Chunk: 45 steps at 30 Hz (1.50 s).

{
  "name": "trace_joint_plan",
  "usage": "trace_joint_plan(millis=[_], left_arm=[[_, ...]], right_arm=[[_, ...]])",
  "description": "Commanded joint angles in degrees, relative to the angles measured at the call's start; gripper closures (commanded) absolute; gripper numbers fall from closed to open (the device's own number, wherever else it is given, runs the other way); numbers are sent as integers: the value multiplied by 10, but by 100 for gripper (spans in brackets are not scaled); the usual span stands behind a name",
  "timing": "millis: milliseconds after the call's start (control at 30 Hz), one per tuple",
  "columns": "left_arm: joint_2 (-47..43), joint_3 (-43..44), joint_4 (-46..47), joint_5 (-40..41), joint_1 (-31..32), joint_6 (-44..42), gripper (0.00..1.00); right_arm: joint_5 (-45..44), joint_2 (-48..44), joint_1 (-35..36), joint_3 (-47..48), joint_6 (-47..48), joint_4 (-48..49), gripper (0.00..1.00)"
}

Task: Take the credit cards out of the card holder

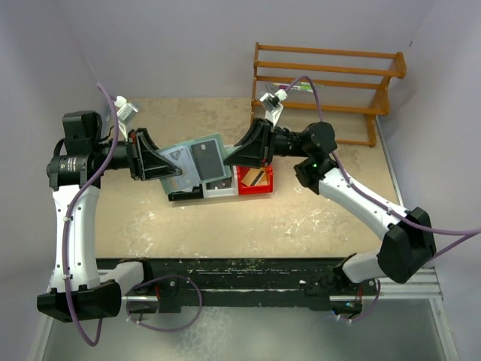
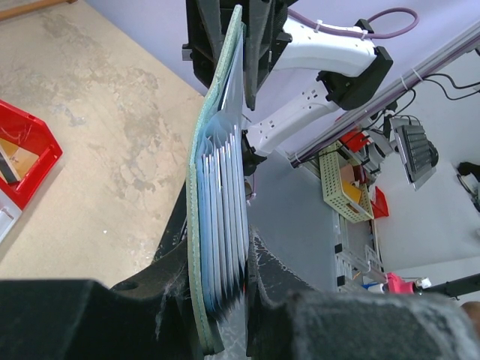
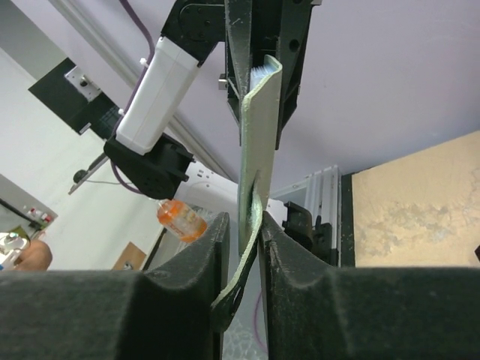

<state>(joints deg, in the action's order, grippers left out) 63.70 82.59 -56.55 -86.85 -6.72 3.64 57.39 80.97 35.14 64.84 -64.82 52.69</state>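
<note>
I held the small grey-green wallet-like card holder [image 1: 197, 159] aloft between the arms, the left gripper [image 2: 225, 294] pinching its card-filled end and the right gripper [image 3: 244, 255] pinching the opposite flap. The thin light-blue credit cards [image 2: 225, 210] sat stacked inside. I judged the right should regrip one card edge only and pull straight.

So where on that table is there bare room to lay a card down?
Widest bare stretch: the table in front of the bins, down to the black rail. Another lies behind the bins, left of the wooden rack. Crowded: the middle, where the left claw and right claw grip the card holder just over the bins.
</note>
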Motion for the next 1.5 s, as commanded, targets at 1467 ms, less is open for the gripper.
trace_joint_plan(millis=[1467], left_arm=[[-25,-3,79,-94,0,52,87]], right_arm=[[20,89,72,16,-210,363,54]])
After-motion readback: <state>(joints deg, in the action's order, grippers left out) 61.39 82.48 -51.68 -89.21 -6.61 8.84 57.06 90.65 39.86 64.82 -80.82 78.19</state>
